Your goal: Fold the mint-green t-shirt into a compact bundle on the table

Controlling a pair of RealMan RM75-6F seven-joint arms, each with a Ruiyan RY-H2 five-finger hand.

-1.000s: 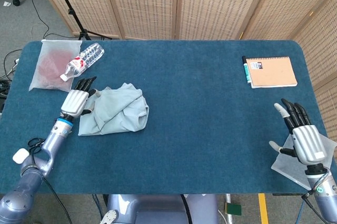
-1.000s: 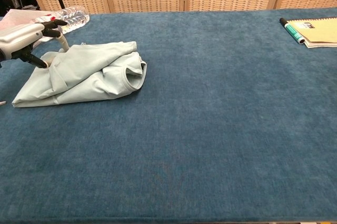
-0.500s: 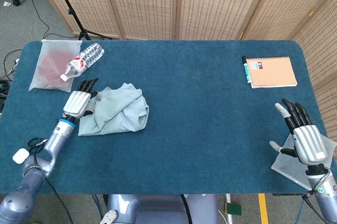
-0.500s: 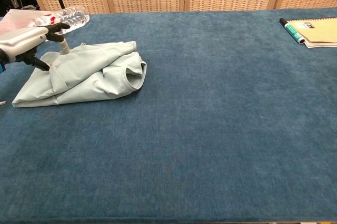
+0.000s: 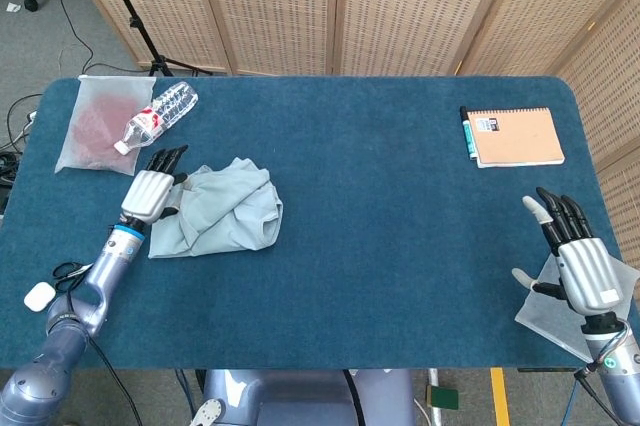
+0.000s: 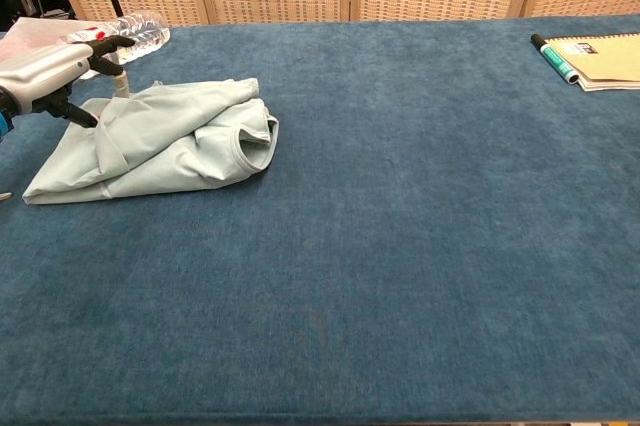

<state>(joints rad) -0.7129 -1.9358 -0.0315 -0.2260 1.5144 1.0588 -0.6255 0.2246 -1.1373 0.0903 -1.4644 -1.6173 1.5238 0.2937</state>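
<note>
Fabric of our crumpled mint-green t-shirt [image 5: 222,208] lies bundled on the blue felt table [image 5: 380,226], left side. Our left hand [image 5: 152,189] touches its edge, fingers extended; our right hand [image 5: 575,256] rests spread, well apart.

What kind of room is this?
Probably a robot test lab: a blue-covered table with wicker screens behind, a tripod and loose cables on the floor.
</note>
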